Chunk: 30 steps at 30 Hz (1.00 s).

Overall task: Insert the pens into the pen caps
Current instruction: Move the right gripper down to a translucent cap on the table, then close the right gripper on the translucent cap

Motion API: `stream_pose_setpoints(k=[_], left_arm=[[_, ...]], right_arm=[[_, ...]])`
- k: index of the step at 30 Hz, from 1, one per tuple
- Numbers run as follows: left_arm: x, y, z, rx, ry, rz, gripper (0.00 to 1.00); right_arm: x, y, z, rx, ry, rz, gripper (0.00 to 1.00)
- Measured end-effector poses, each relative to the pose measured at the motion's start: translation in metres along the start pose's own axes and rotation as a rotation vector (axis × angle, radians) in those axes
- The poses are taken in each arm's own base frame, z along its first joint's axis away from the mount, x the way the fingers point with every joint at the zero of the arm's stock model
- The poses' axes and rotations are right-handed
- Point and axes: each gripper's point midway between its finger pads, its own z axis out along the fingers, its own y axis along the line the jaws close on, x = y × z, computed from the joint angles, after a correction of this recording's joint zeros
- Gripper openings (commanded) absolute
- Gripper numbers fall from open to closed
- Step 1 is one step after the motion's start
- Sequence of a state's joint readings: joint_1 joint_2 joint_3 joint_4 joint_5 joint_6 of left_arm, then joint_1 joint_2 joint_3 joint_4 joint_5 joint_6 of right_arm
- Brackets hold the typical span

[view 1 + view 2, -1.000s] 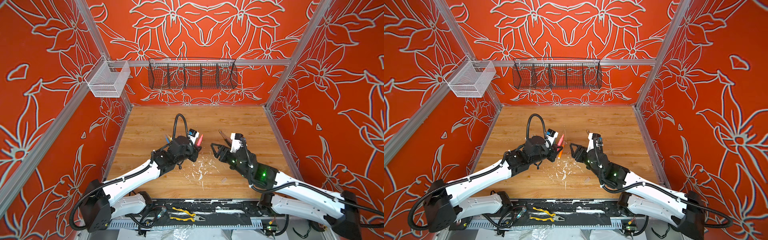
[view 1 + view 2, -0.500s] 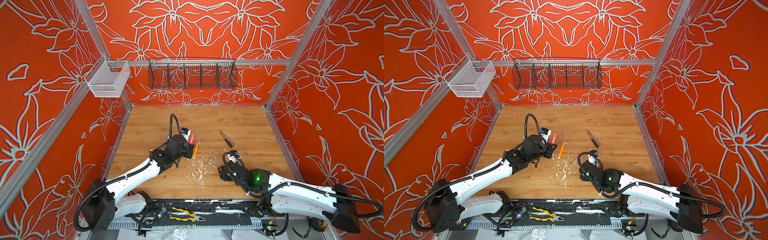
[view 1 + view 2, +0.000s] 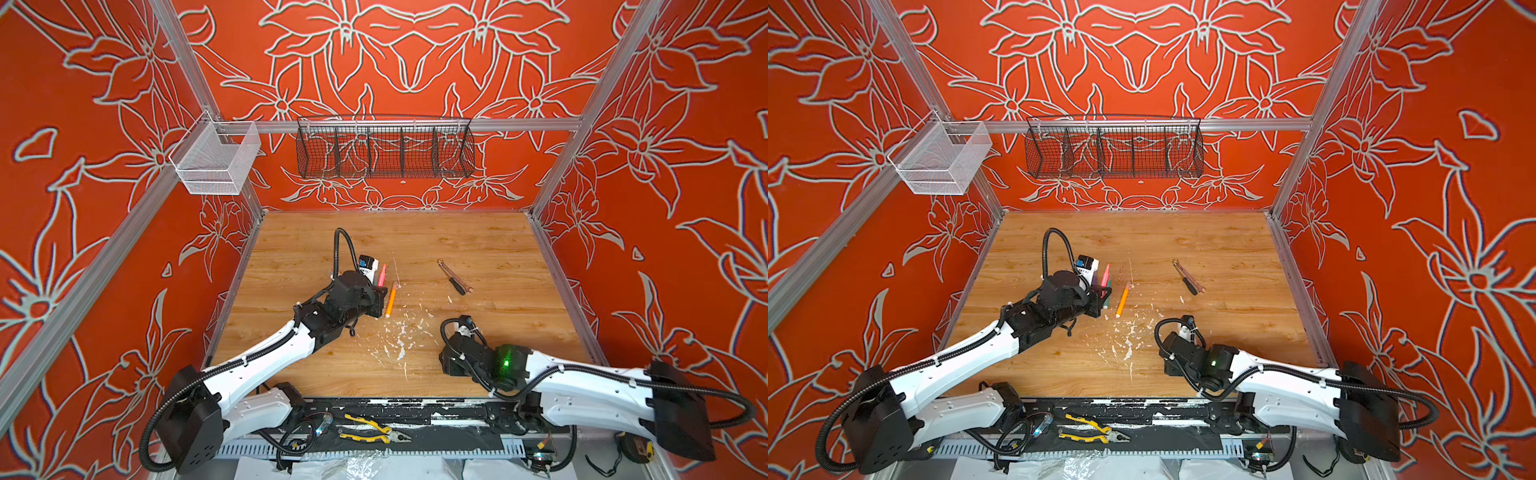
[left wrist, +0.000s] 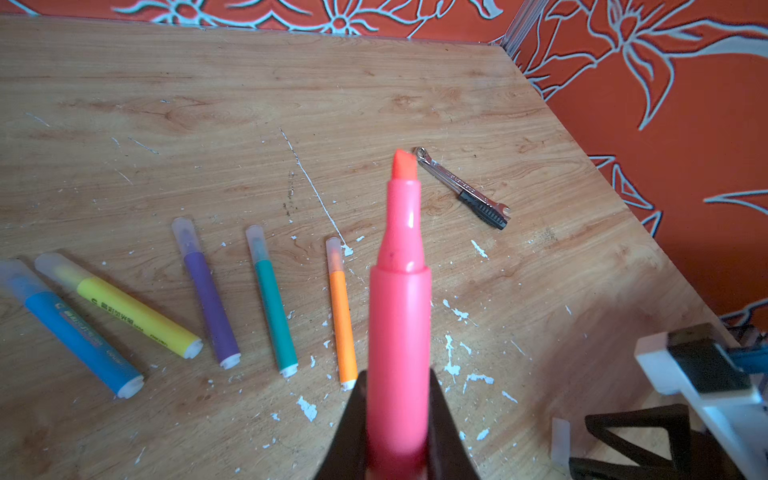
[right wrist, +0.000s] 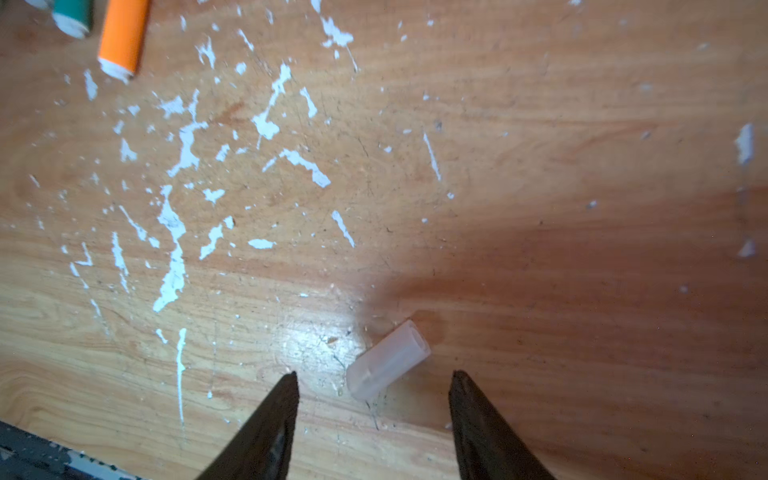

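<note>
- The pink-red pen (image 4: 400, 299) is uncapped, its chisel tip bare. It is clamped at its lower barrel between the left fingers (image 4: 351, 419) and held above the surface (image 4: 374, 83). In both top views it points toward the back wall.
- One loose pen cap (image 5: 388, 359), clear and empty, lies on its side on the surface with its open mouth turned away from the right wrist camera.
- The right fingers (image 5: 270, 424) are spread apart and hold nothing. Their tips sit on either side of the cap's near end without touching it.
- In both top views this right arm sits low over the front right part of the surface, well apart from the left arm.
- Five other pens lie in a loose row beside the held one: orange pen (image 4: 343, 320), green pen (image 4: 274, 311), purple pen (image 4: 210, 303), yellow pen (image 4: 133, 313) and blue pen (image 4: 79, 336). Each has a translucent cap already on its far end.
- The orange pen is the one nearest the left fingers.
- White paint flecks (image 5: 174, 232) are scattered between the pens and the loose cap.
- A dark-handled metal tool (image 3: 453, 276) lies further back and to the right.
- Yellow-handled pliers (image 3: 374, 430) rest on the black strip at the front edge.
- A black wire basket (image 3: 384, 151) and a white mesh basket (image 3: 216, 160) hang on the rails.
</note>
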State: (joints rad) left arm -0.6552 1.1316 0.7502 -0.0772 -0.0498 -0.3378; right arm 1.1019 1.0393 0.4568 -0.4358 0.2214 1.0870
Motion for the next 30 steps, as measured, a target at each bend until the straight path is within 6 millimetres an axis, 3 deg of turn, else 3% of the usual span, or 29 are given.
stream_pose_setpoints(k=[4, 16, 30], left_arm=[[0.0, 0.0, 0.0, 0.001, -0.001, 0.0, 0.0], [0.0, -0.001, 0.0, 0.007, 0.001, 0.0, 0.0], [0.0, -0.002, 0.0, 0.01, -0.001, 0.0, 0.0]], right_arm=[[0.01, 0.003, 0.011, 0.01, 0.048, -0.012, 0.6], [0.004, 0.022, 0.022, 0.041, 0.058, -0.037, 0.54], [0.003, 0.013, 0.017, 0.251, 0.058, -0.167, 0.47]])
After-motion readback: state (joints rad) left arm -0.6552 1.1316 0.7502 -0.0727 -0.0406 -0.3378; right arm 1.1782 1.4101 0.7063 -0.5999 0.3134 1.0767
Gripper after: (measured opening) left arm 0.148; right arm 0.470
